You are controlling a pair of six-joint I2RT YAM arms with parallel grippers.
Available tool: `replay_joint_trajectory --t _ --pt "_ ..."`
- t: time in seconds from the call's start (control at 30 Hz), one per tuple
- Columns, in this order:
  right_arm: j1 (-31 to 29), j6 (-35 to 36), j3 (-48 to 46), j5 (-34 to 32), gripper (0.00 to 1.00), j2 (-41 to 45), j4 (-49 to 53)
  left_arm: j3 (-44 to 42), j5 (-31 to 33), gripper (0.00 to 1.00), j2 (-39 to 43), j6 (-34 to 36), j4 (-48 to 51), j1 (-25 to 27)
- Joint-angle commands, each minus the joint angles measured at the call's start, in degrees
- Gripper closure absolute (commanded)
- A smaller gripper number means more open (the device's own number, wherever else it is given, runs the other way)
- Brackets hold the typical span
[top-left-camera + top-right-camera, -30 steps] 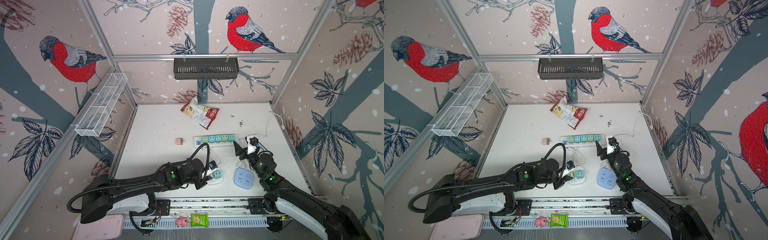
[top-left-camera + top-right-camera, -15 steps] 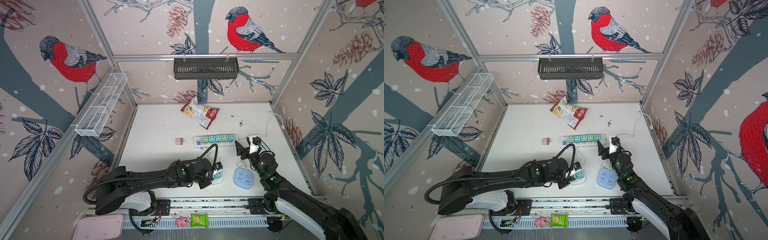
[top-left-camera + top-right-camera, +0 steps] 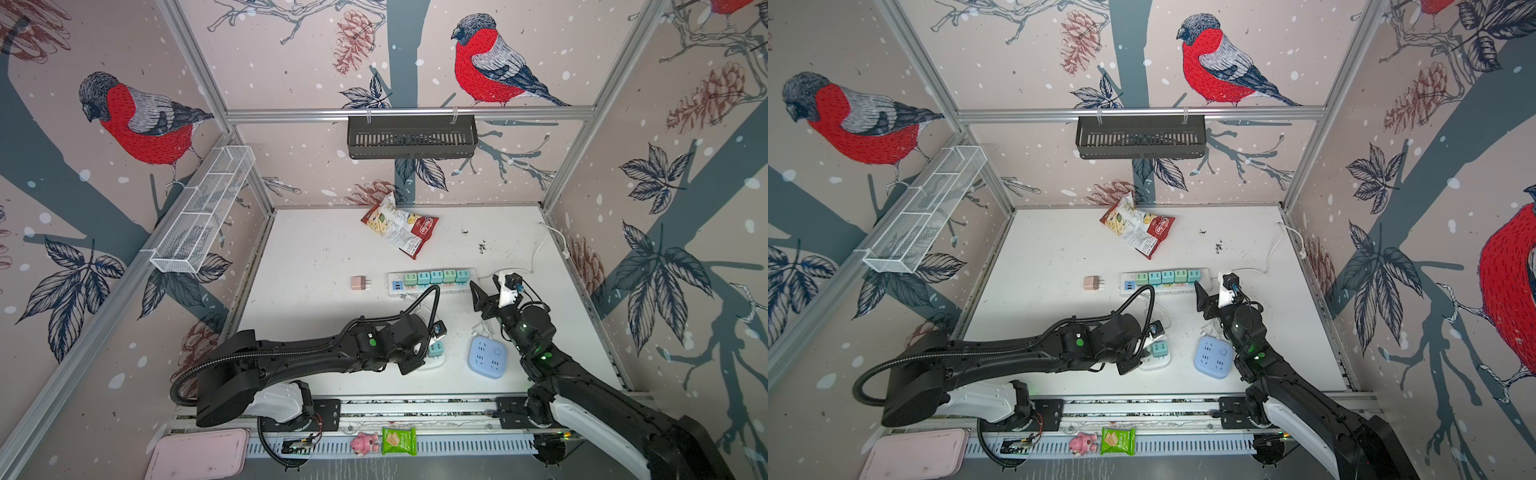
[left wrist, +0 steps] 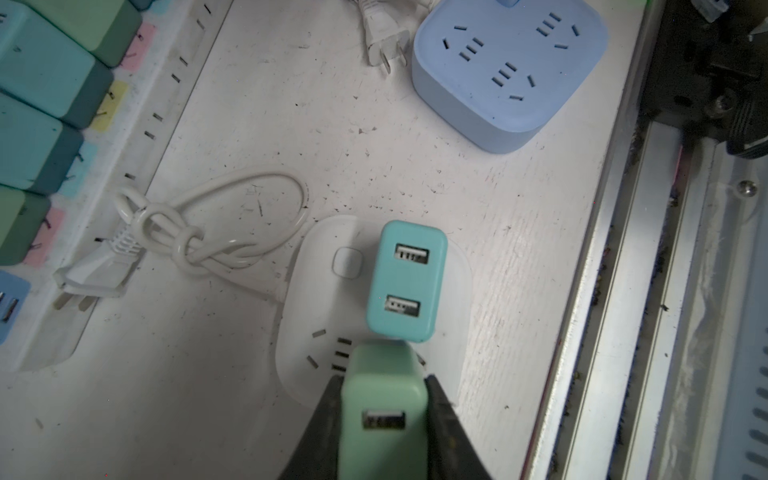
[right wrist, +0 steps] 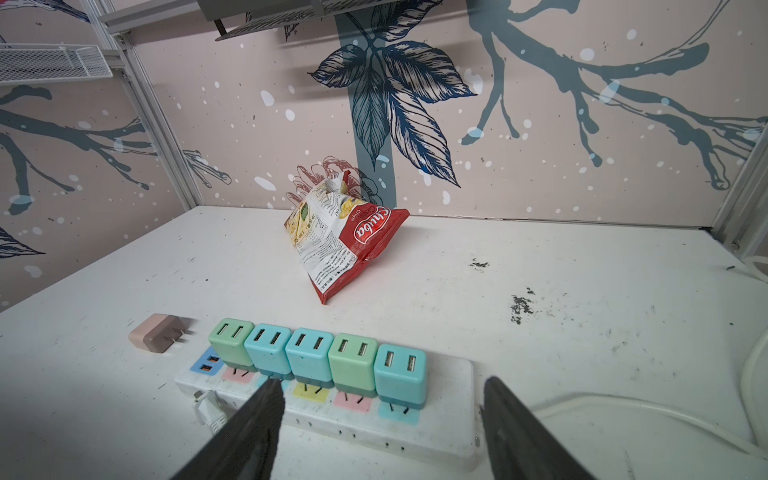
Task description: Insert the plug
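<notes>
White table (image 3: 316,257) bore the socket (image 4: 324,237). We held the left gripper (image 4: 382,386), clenched on the green plug (image 4: 384,419), over its free slots beside the teal charger (image 4: 407,282); seating appeared pending. Our right gripper (image 5: 382,384) hung spread, empty.

Left arm (image 3: 291,357) and right arm (image 3: 582,378) matte black, white housings (image 3: 274,405) nearest the front rail (image 3: 415,405), green joint lights (image 3: 372,342); ribbed hose (image 3: 195,370) along left; right gripper (image 5: 383,386) wedge-fingered.
</notes>
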State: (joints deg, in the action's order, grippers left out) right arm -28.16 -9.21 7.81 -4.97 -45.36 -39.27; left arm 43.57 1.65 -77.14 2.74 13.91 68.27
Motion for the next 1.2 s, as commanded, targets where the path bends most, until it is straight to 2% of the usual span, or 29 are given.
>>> replay_joint_trajectory --t 0.0,0.3,0.6,0.7,0.77,0.87,0.93,1.0,1.03,1.07,1.13,1.17 --pt "0.0 -0.6 0.3 0.4 0.24 0.2 -1.2 -0.3 -1.2 1.00 0.0 -0.1 -0.4 0.0" --pt "0.2 -0.7 0.2 0.6 0.24 0.4 -1.1 -0.7 -3.8 1.00 -2.2 0.6 -2.5 0.0" --pt "0.3 -1.7 0.4 -0.7 0.24 0.4 -0.5 0.6 0.6 1.00 -3.9 -0.8 2.5 0.0" --pt "0.6 -10.6 5.0 -12.0 0.18 0.7 9.0 0.7 0.7 1.00 -5.0 -1.2 3.1 0.1" --pt "1.0 -16.1 9.2 -15.6 0.16 1.3 17.5 0.9 0.4 1.00 -5.7 -1.2 3.5 0.0" --pt "1.0 -28.2 15.2 -20.4 0.10 2.2 32.9 0.7 0.6 1.00 -6.7 -1.2 3.7 0.0" --pt "1.0 -35.4 17.5 -20.9 0.07 2.4 41.4 0.4 0.0 1.00 -7.4 -1.6 2.8 0.1" --pt "1.0 -37.2 16.9 -16.9 0.07 2.5 44.3 0.6 -0.8 1.00 -8.0 -2.0 2.5 0.1" --pt "1.0 -37.8 16.2 -14.5 0.00 2.5 45.6 0.8 -0.7 1.00 -8.2 -2.5 2.7 0.1" --pt "1.0 -38.7 15.7 -12.3 0.00 2.4 47.1 1.1 -0.2 0.94 -8.2 -2.9 3.0 0.1" --pt "1.0 -40.1 14.9 -9.5 0.00 1.7 50.7 1.3 1.3 0.63 -7.2 -3.8 2.9 0.1" --pt "1.0 -39.9 14.5 -8.7 0.00 1.3 51.8 1.3 2.1 0.54 -6.4 -3.9 2.7 0.0"
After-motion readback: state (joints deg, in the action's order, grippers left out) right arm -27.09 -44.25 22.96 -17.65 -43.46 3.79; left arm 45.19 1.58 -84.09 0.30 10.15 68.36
